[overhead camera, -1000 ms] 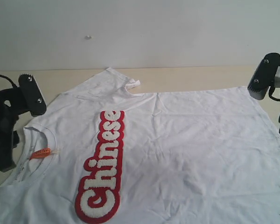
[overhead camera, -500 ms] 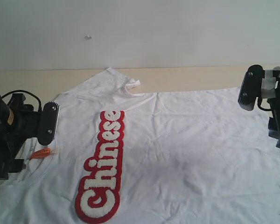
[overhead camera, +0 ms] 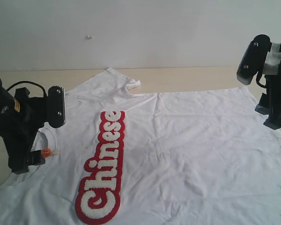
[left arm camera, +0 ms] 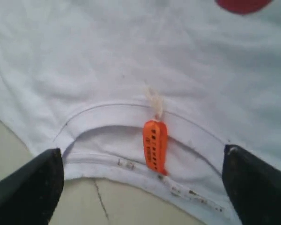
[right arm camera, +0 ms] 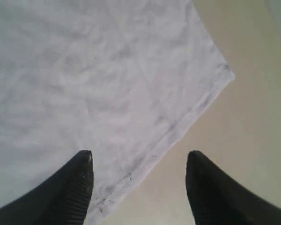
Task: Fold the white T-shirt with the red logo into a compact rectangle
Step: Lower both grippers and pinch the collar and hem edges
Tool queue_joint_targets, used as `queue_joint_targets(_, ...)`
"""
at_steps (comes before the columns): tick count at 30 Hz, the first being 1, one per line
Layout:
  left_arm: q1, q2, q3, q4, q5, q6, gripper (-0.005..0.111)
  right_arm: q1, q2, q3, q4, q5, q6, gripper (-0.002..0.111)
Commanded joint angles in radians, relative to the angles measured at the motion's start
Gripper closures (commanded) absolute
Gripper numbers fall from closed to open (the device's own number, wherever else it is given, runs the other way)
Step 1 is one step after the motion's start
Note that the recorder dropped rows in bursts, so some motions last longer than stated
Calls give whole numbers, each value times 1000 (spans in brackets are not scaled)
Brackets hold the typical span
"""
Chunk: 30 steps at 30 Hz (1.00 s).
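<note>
1. White short-sleeved cotton T-shirt (overhead camera: 187,154) lies spread flat and front up on the pale tan tabletop (overhead camera: 187,77). Its neck is toward the left arm and its hem toward the right. No fold has been made yet.
2. The left gripper (left arm camera: 140,154) has its black fingers spread wide and holds nothing. They straddle the ribbed crew collar (left arm camera: 112,115), with the small orange tag (left arm camera: 154,145) between them.
3. The right gripper (right arm camera: 139,157) is likewise parted and empty. One tip is over cloth and the other over bare table, with the hem edge (right arm camera: 187,119) running between them close to its corner.
4. A second ago the left gripper sat off the shirt beside the neck, and it has since swung in over the neckline. The right gripper has come in from the frame's edge to the hem. I judge both are lining up for a first pinch. Whether either touches cloth I cannot tell.
5. The long red logo patch with white script (overhead camera: 103,168) lies well clear of both grippers. Beyond the far sleeve (overhead camera: 112,84) and past the hem there is bare table to carry cloth across. The near side runs out of view, so the room there cannot be judged.
</note>
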Motion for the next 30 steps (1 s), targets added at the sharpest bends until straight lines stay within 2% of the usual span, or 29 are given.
queue_joint_targets(1, 46, -8, -165, -212, 322, 235, 19, 4, -9, 2, 41, 27, -156, 51)
queue_joint_targets(3, 138, -8, -260, -445, 556, 387, 19, 4, -9, 2, 177, 95, -350, 51)
queue_joint_targets(5, 187, -7, -258, -483, 594, 432, 19, 4, -9, 2, 256, 163, -482, 51)
queue_joint_targets(9, 187, 36, -204, -404, 500, 472, 19, 4, 31, -3, 268, 303, -554, 51)
queue_joint_targets(12, 187, 96, -199, -371, 481, 486, 19, 2, 72, -11, 258, 312, -560, 51)
queue_joint_targets(15, 187, 166, -199, -269, 469, 536, 19, 2, 121, -21, 233, 323, -560, 51)
queue_joint_targets(18, 191, 217, -199, -203, 407, 538, 19, 2, 162, -41, 220, 330, -560, 51)
queue_joint_targets(23, 215, 250, -199, -202, 300, 565, 19, 0, 206, -63, 170, 319, -560, 51)
queue_joint_targets(30, 233, 252, -199, -241, 268, 655, 19, -62, 234, -104, 237, 340, -613, 51)
